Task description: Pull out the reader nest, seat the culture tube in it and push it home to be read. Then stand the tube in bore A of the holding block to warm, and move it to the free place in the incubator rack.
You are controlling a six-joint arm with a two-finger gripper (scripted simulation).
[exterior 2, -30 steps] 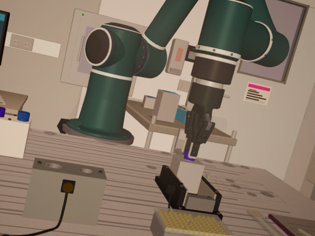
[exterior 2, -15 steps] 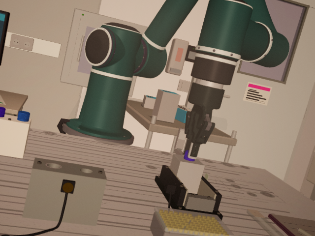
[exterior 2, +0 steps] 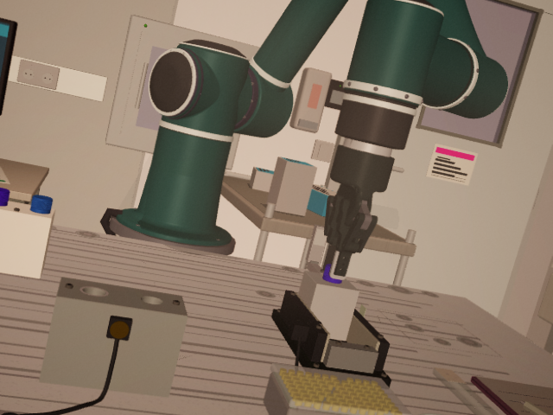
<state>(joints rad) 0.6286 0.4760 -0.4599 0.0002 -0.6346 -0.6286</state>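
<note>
The culture tube's purple cap (exterior 2: pixel 331 275) sticks up from the pale reader nest block (exterior 2: pixel 329 307), with the tube body hidden inside it. My gripper (exterior 2: pixel 334 271) stands straight above the nest, its fingers closed on the cap. The nest sits in a black slide frame (exterior 2: pixel 328 339) near the front of the table. The grey holding block (exterior 2: pixel 114 337) with two bores on top stands to the left, a cable plugged into its front. The white incubator rack (exterior 2: pixel 24 239) sits at the far left edge with blue-capped tubes (exterior 2: pixel 41 204) in it.
A tray of yellow pipette tips (exterior 2: pixel 335 395) lies just in front of the slide frame. A pale stick and a dark purple strip (exterior 2: pixel 473 388) lie at the front right. The arm's green base (exterior 2: pixel 178 223) is bolted behind the holding block. A side table with boxes (exterior 2: pixel 292 185) stands behind.
</note>
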